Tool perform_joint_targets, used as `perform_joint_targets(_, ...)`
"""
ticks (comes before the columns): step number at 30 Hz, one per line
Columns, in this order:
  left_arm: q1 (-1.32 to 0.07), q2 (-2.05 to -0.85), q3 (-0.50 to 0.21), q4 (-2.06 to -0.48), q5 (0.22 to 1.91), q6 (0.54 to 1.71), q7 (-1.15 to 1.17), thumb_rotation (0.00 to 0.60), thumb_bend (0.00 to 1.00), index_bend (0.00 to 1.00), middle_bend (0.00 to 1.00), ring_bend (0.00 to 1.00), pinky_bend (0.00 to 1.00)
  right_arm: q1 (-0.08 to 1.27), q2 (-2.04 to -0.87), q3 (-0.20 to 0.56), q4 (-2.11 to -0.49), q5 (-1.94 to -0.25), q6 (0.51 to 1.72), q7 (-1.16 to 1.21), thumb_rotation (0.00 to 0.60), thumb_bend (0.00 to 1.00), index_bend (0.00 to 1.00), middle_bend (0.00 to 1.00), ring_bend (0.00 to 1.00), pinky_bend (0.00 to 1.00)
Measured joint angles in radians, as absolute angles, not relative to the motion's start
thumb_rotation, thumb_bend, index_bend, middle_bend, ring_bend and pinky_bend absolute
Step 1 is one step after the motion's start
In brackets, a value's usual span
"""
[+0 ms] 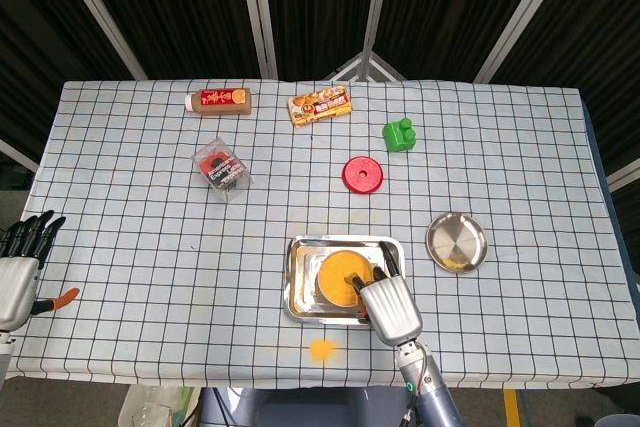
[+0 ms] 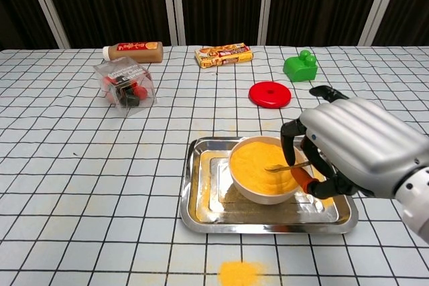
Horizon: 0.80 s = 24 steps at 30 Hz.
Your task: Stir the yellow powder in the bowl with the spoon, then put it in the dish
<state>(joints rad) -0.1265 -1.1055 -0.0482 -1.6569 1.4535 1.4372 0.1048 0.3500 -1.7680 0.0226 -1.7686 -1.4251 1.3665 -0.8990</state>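
Even, bright overhead lighting falls on the checked tablecloth (image 1: 150, 247) in both views, while the slatted backdrop beyond its far edge stays dark. Shadows are soft and short: a faint one lies under the bowl (image 2: 267, 169) inside the steel tray (image 2: 201, 212), which carries mild glare along its rim. The round steel dish (image 1: 457, 242) to the right of the tray reflects a pale sheen. Focus is sharp near the tray. In the head view, the tablecloth's grid lines bow slightly toward its edges.
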Motion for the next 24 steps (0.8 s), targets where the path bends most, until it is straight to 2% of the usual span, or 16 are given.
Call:
perform_joint_targets(14,-0.126,-1.106,-0.048,-1.657,1.454,1.438,0.105,0.600,0.00,0.00,0.00,0.00,0.00,0.341,-1.766,0.019,-1.793,-1.445,1.369,-0.884,0.600,0.76,0.93,0.81,0.47,0.00)
perform_joint_targets(24,-0.126,-1.107,-0.048,-1.657,1.456,1.440,0.106,0.600,0.00,0.00,0.00,0.00,0.00,0.359,-1.783,0.033,-1.759,-1.529,1.369,-0.776,0.600,0.76,0.93,0.81,0.47,0.00)
